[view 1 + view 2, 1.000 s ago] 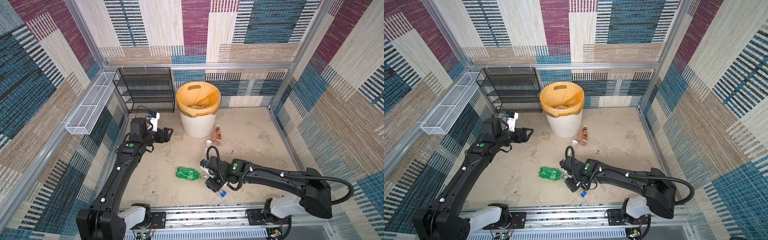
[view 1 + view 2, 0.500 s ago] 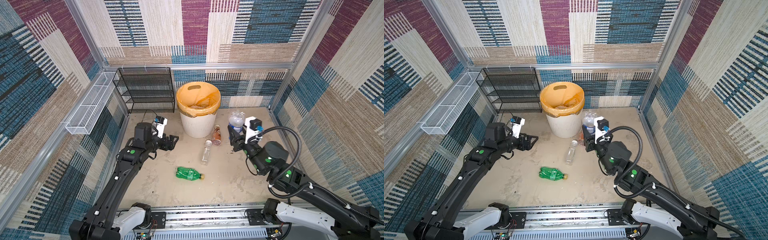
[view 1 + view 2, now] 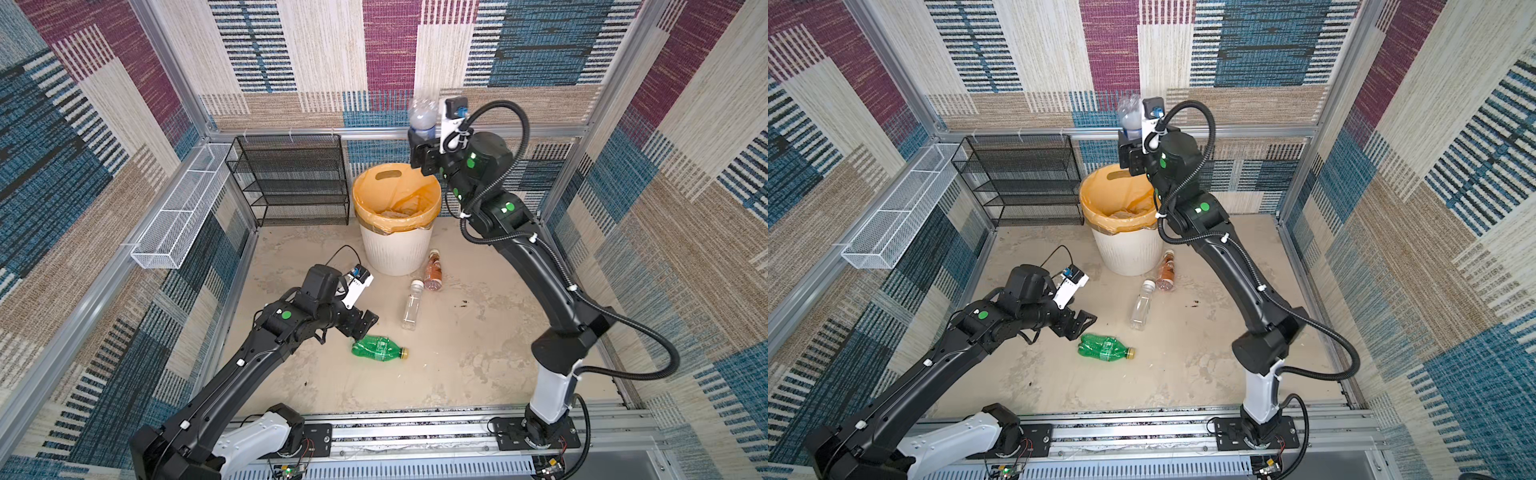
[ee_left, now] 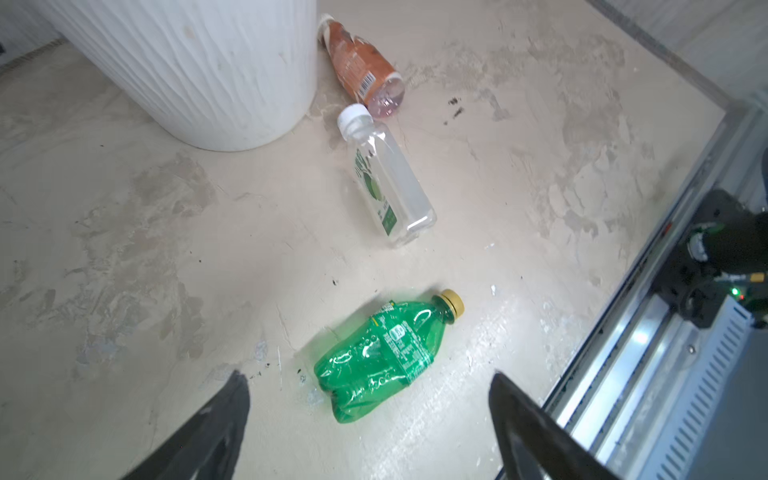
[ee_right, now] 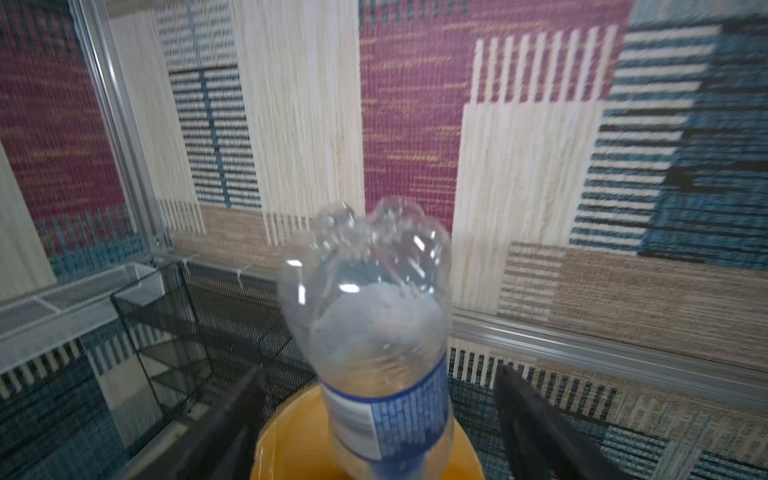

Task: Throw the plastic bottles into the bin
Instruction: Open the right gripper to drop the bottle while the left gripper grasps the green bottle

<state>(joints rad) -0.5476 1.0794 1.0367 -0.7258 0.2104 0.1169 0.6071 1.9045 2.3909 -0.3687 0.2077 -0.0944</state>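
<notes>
Three floor bottles: green bottle (image 3: 378, 348), white-capped bottle (image 3: 412, 305) and orange-labelled bottle (image 3: 433, 272) lay at 5 to 6 o'clock of the bin (image 3: 395, 253).
Right gripper (image 3: 422, 139): jaws stood wide, blue-labelled bottle (image 3: 420, 114) loose between them, base up over the bin, apparently to fall in.
Left gripper (image 3: 365, 326): wide, empty, at 10 o'clock of green bottle, probably lining up.

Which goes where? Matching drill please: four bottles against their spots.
1 green bottle
2 white-capped clear bottle
3 orange-label bottle
4 blue-label bottle

A over the bin, between the right tool's spread jaws
B lying by the bin's base
C lying just ahead of the left tool
D lying between two other bottles

Pairs: 1-C, 2-D, 3-B, 4-A
</notes>
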